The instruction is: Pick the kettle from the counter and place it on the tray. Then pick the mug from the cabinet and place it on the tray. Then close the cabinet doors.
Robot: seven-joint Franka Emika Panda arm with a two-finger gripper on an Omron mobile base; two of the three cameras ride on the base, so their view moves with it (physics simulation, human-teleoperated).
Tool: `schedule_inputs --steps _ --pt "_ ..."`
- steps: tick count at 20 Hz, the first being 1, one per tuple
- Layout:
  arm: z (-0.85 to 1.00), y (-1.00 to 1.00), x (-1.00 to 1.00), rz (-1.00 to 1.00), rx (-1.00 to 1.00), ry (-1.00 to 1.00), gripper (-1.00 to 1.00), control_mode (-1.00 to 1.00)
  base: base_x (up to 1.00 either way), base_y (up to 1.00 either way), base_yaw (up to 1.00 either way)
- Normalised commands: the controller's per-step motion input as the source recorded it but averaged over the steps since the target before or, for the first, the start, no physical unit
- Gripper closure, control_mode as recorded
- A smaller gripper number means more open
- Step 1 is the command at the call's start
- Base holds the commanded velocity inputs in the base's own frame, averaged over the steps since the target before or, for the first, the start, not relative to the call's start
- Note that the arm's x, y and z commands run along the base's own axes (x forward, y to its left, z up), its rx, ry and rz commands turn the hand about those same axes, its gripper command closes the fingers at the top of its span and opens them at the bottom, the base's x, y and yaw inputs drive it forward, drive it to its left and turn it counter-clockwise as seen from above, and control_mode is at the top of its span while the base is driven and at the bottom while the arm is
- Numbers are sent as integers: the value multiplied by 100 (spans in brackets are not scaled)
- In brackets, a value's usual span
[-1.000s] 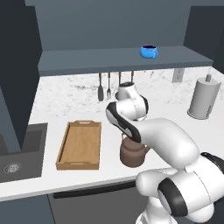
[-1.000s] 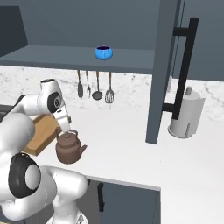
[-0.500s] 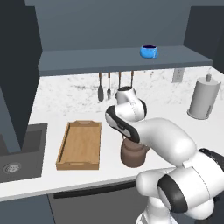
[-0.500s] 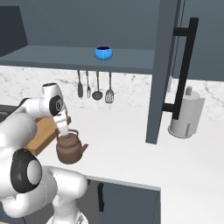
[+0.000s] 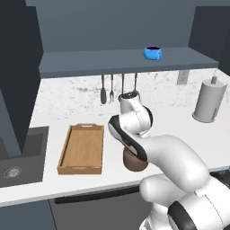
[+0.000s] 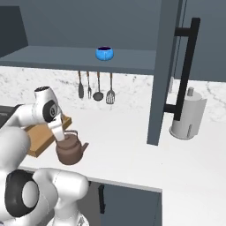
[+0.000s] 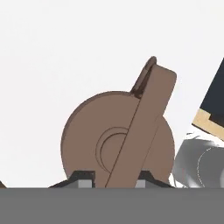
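The dark-brown kettle (image 5: 134, 162) (image 6: 68, 150) (image 7: 87, 135) stands on the white counter (image 5: 179, 128), just right of the wooden tray (image 5: 67, 150) (image 6: 42, 137). My gripper (image 6: 62, 137) (image 7: 114, 179) reaches down onto it from above. In the hand view the two fingertips (image 7: 84, 177) sit close on either side of the kettle's arched handle. The kettle's base rests on the counter. The blue mug (image 5: 152, 52) (image 6: 104, 54) sits on the shelf of the open cabinet (image 5: 112, 63).
One cabinet door (image 6: 165, 66) with its black bar handle hangs open at the right, another (image 5: 18, 76) at the left. A tall grey cylinder (image 5: 209, 101) (image 6: 187, 115) stands at the back right. Utensils (image 5: 119, 87) hang on the wall. The dark sink (image 5: 18, 157) lies left of the tray.
The hand has sunk a little onto the kettle and the fingers have come together around its handle. The kettle, tray and mug have not moved.
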Motion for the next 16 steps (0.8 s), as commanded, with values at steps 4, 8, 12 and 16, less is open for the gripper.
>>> schedule_inputs --steps 4,8,12,16 --pt "-5 -3 -46 2 0 -15 100 -100 0 0 0" --pt "26 0 -32 9 0 -27 100 -100 0 0 0" --pt "43 4 -34 19 0 -27 100 -100 0 0 0" --pt "50 17 -43 28 0 -26 100 -100 0 0 0"
